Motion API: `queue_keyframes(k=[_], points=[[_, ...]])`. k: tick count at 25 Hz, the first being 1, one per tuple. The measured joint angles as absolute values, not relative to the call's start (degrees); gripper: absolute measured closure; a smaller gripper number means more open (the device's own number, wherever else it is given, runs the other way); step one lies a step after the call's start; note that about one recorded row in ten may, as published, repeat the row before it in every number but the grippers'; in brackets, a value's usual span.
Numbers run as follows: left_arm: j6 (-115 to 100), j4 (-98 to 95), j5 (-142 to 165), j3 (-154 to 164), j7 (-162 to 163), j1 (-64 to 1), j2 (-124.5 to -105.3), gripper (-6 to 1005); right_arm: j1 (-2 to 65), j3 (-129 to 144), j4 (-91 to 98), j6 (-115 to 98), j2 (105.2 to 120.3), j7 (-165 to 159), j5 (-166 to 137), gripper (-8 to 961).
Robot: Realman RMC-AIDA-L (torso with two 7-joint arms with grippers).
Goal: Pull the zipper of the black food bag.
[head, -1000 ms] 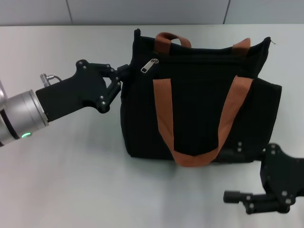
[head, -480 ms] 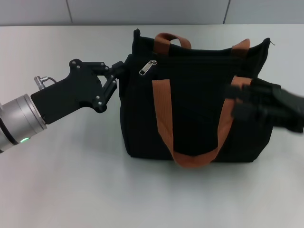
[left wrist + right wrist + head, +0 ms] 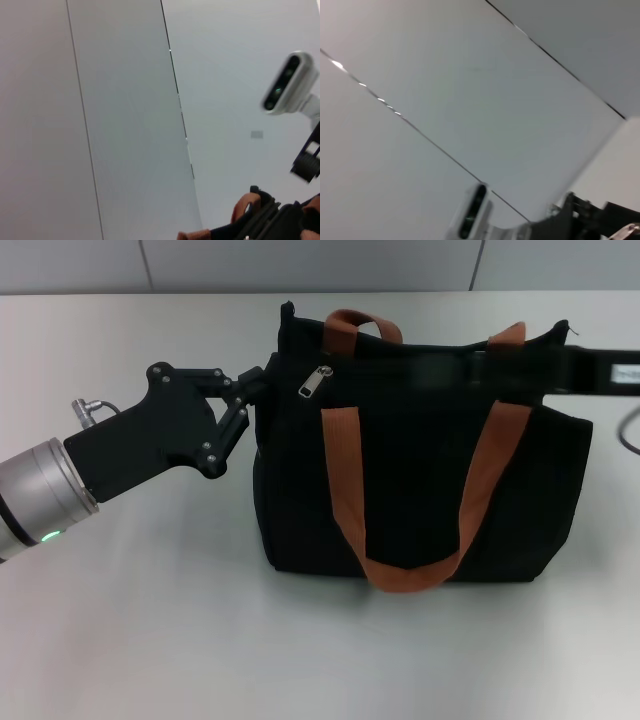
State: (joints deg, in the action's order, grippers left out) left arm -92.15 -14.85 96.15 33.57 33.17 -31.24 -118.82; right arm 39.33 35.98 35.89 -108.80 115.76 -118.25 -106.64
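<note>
Surface: pale grey table [image 3: 150,640], with a grey panelled wall [image 3: 300,265] beyond its far edge.
Nearest part of bag: the black food bag [image 3: 420,490] stands upright on the table, right of centre in the head view; its front orange-brown strap [image 3: 420,570] loops down across the front face.
Left gripper: left gripper [image 3: 255,390] comes in from the left side, fingers narrowed and pinching the bag's upper left corner fabric.
Zipper: the zipper [image 3: 314,381], a small silver pull tab, hangs on the front near the upper left corner, just beside the left gripper's fingertips but not between them.
Right gripper: right arm [image 3: 560,370] reaches in from the right along the bag's top edge, motion-blurred; I cannot tell how its fingers stand.
Far part of bag: rear strap [image 3: 360,325] rises above the top edge.
Left wrist view: wall panels, with the bag's top edge [image 3: 270,220] low in the corner.
</note>
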Motion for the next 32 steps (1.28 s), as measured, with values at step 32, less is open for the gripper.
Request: queue_keyframes(k=[32], points=[[-94.4,-15.5,95.4,34.2,32.9,-33.2,-118.83,982,48.8,52.4,36.9,-90.2,115.29,-134.1,-110.8,503]])
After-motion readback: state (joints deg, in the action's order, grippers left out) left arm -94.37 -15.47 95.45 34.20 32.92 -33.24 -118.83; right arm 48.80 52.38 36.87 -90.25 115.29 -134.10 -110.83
